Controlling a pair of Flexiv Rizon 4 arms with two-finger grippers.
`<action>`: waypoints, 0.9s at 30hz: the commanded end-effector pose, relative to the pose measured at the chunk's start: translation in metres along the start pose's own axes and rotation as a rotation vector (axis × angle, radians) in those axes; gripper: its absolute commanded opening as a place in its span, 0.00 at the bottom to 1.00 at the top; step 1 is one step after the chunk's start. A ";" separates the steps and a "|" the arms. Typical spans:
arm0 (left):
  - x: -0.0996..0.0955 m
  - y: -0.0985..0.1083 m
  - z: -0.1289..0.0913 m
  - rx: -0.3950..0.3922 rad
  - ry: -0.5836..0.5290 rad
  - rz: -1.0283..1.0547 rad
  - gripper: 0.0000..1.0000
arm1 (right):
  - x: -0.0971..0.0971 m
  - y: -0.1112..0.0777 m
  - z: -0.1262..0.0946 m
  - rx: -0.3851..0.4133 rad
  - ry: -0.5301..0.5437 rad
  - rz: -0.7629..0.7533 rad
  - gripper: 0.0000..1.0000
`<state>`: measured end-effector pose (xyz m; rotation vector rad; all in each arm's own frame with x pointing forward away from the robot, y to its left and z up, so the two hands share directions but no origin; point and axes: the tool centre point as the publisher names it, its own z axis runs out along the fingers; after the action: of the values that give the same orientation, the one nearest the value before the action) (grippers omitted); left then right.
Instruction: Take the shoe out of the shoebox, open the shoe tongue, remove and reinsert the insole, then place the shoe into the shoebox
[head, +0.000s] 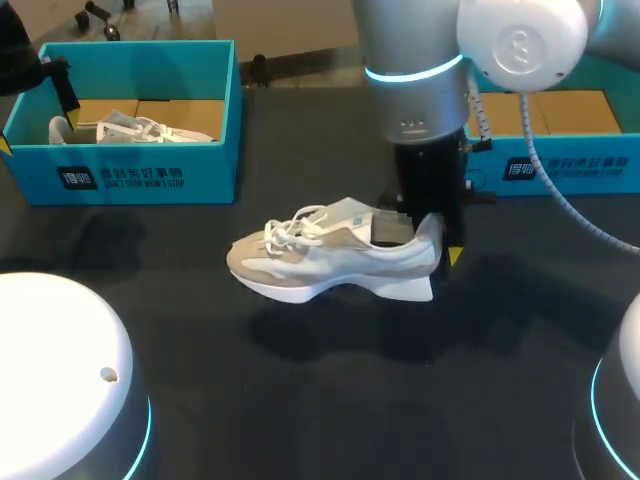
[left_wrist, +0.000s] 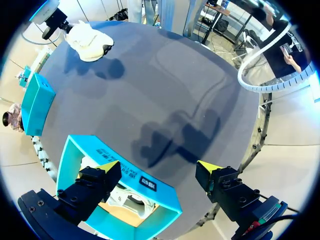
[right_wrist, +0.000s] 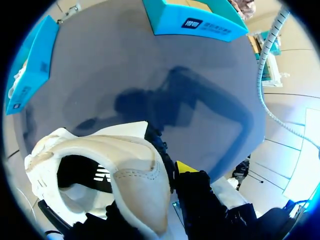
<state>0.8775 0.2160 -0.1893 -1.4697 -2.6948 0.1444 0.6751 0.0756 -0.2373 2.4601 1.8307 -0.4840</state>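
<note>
The white and beige lace-up shoe (head: 330, 262) is held in the air by the right gripper, above the middle of the dark tabletop (head: 300, 400), outside either box. Its long axis runs from 9 o'clock to 3 o'clock in the head view, with the toe at 9 and the heel at 3. The right gripper (head: 441, 244) comes straight down at the heel end, at 3 o'clock of the shoe and touching it. In the right wrist view the heel collar fills the space just ahead of it. The gripper is clenched on the heel, not merely resting against it.

The pale grey tongue (head: 350, 212) lies under the white laces (head: 295, 228), toward 9 o'clock from the right gripper, with the shoe's mouth just beside that gripper.

The left gripper (left_wrist: 159, 167) is released, its yellow tips spread wide and holding nothing. It hangs well apart from the shoe, at about 10 o'clock, over the near wall of the left teal cardboard shoebox (head: 120, 178), which holds a second white shoe (head: 130, 128). The right teal cardboard shoebox (head: 565, 170) sits at 2 o'clock of the shoe.

As I judge it, the taking-out step is done and opening the tongue is next. The right arm is far nearer and sits at the heel, so the tongue would be reached along the shoe's length toward 9 o'clock.
</note>
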 end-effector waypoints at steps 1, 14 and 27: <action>0.000 0.000 0.000 -0.001 0.002 0.000 1.00 | 0.001 0.000 -0.001 0.001 0.001 0.000 0.00; 0.000 0.000 0.000 -0.001 0.002 0.000 1.00 | 0.002 0.001 0.002 -0.017 -0.003 0.005 0.00; 0.000 0.000 0.000 -0.001 0.002 0.000 1.00 | 0.010 0.019 0.039 -0.148 0.022 -0.045 0.00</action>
<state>0.8775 0.2160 -0.1893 -1.4697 -2.6949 0.1444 0.6883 0.0742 -0.2721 2.3471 1.8456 -0.3350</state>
